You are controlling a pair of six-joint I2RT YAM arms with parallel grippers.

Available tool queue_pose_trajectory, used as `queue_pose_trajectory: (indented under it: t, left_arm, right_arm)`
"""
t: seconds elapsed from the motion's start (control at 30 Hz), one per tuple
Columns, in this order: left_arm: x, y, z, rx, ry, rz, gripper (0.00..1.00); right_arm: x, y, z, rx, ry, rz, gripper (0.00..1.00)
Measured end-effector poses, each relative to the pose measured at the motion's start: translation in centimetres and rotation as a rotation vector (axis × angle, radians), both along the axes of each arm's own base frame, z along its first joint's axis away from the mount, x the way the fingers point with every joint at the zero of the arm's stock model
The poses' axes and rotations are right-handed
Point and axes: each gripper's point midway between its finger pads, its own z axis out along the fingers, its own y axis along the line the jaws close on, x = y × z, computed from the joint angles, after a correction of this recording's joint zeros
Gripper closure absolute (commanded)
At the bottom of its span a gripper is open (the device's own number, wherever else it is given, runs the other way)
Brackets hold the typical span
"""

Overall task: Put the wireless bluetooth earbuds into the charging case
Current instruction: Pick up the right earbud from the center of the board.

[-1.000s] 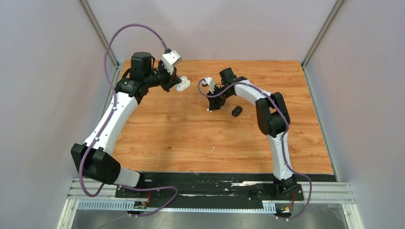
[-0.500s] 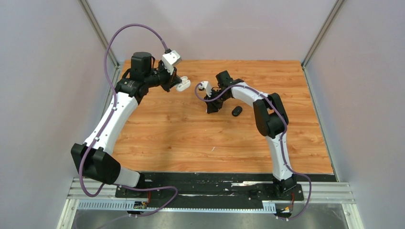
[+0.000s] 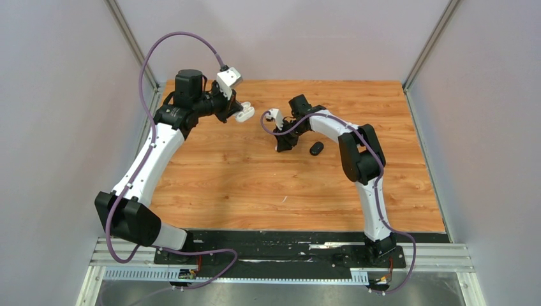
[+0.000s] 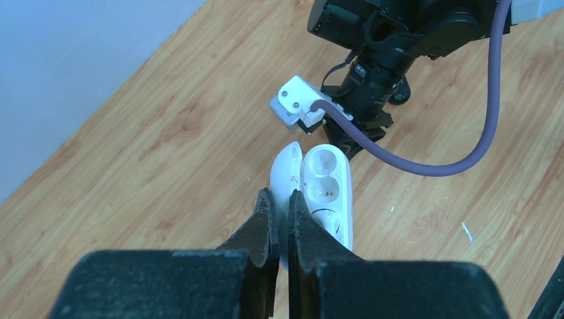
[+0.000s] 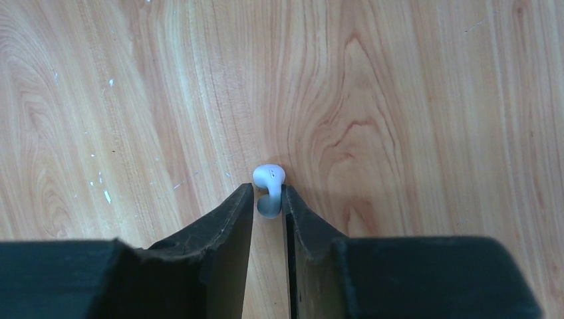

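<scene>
Right claw: drawn in from a wider stance a second ago and now part open around the small white pebble-shaped plastic earbud, one fingertip to each side, with the earbud resting on the wood-grain desk. Also shifted slightly toward the left arm in the overhead view since then. Left claw: unchanged, clamped tight on the lid of the white oval plastic charging case, held open above the desk with both wells exposed and apparently vacant. Judged as the pick-up step: grip not yet made, lift not yet begun, no earbud seated. Expect a grip, a lift and a carry across to the open case next. Guard against the smooth rounded earbud squirting out of the closing pinch; verify the hold before raising.
</scene>
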Motion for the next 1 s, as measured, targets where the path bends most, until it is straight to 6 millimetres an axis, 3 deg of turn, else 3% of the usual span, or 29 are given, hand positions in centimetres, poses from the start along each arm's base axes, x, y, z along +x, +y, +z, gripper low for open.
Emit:
queue_pose_trajectory:
  t: [0.4,0.67,1.0]
  left_arm:
    - [0.1,0.0,-0.2,0.000,0.006,0.000,1.00]
    - [0.1,-0.1,-0.3,-0.004,0.013,0.003,1.00]
    - [0.1,-0.1,-0.3,-0.008,0.018,0.006,1.00]
  right_arm:
    - [-0.5,0.4,0.5,0.026,0.036,0.000,0.72]
    - [0.4,1.0,1.9,0.051,0.017,-0.007,0.79]
    - [0.3,1.0,1.4,0.047,0.030,-0.010,0.81]
